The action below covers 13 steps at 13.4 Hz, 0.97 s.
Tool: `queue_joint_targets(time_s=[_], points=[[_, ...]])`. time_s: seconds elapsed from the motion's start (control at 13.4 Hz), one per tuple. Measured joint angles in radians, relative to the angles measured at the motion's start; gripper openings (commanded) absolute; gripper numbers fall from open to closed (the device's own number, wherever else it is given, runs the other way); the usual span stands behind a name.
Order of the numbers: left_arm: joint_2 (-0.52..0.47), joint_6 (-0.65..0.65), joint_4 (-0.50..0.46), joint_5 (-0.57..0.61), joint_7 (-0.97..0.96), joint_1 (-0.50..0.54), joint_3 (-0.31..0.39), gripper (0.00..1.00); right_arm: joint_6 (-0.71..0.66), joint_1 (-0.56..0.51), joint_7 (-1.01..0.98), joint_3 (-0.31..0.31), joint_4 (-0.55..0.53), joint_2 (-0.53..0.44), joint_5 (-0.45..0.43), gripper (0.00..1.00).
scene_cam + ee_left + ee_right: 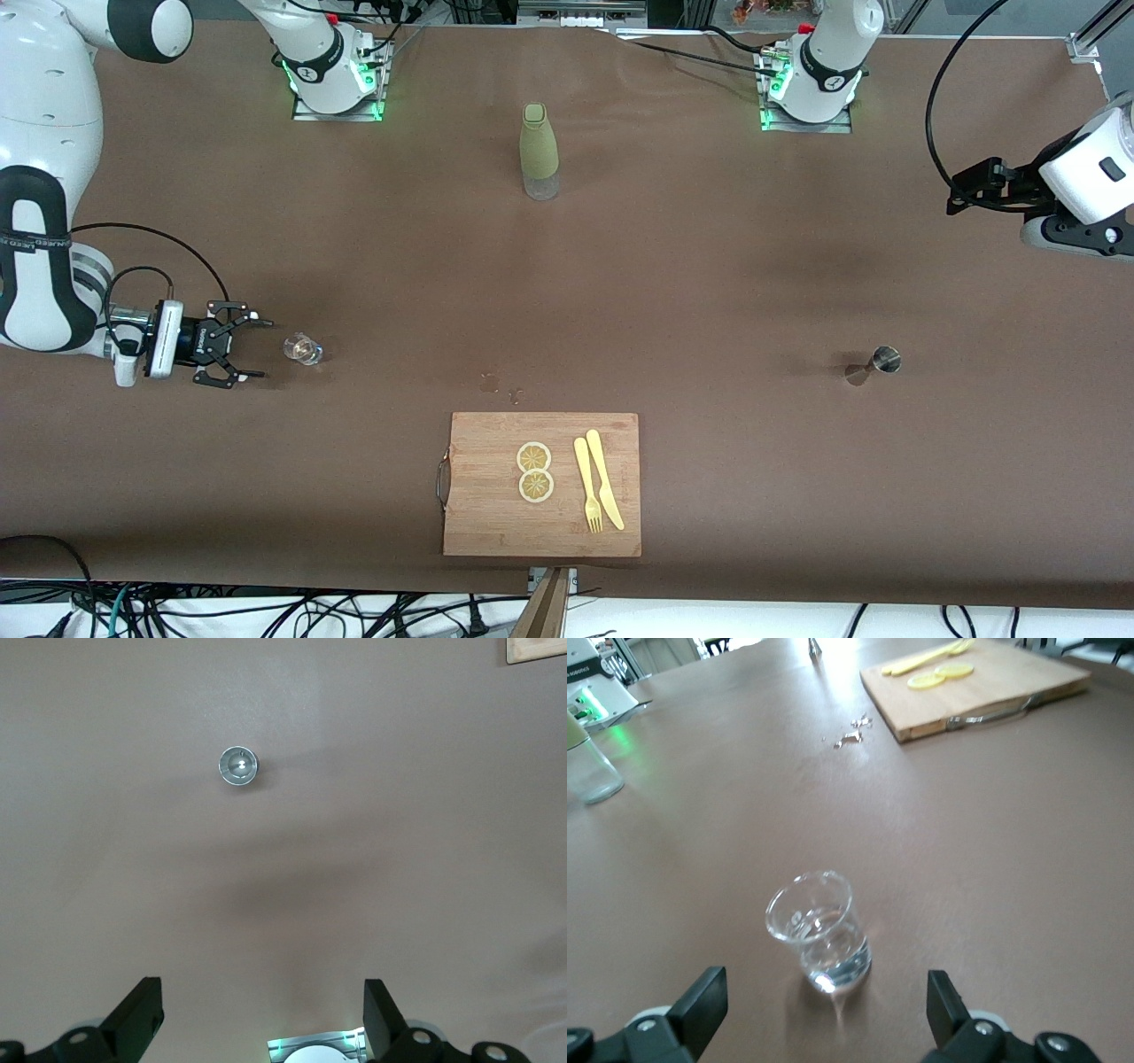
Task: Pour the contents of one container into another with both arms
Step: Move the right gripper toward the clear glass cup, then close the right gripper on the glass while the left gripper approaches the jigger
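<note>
The glass (819,930) stood just ahead of the right tool (232,343), spread wide and empty; it needed a level, centred closing, I judged, while the left tool (263,1014), equally open and empty, waited high over the jigger (238,765).

- A robotics lab is indicated by two arm bases (335,66) bolted to a brown-covered table (709,266).
- Loose cables (266,611) are seen along the table's edge.

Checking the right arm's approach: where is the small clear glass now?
The clear glass stands upright on the table toward the right arm's end, just ahead of the open right gripper, well apart from the cutting board.
</note>
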Motion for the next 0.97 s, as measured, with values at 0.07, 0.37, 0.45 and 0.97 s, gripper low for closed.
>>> queue_joint_targets(time_s=[0.07,0.37,0.45,0.97], points=[[0.000,0.000,0.000,0.000,0.000,0.000,0.000,1.00,-0.012,0.000,-0.019,0.000,0.000,0.009,0.021,1.00],[0.000,0.005,0.000,0.000,0.000,0.000,0.000,1.00,-0.034,0.000,-0.081,0.000,0.000,0.049,0.067,1.00],[0.000,0.012,0.000,0.000,0.000,0.000,0.000,1.00,-0.041,0.000,-0.085,0.000,0.000,0.054,0.068,1.00],[0.046,0.058,-0.006,0.001,0.015,0.021,0.011,1.00,-0.053,-0.002,-0.091,0.000,0.002,0.060,0.069,1.00]])
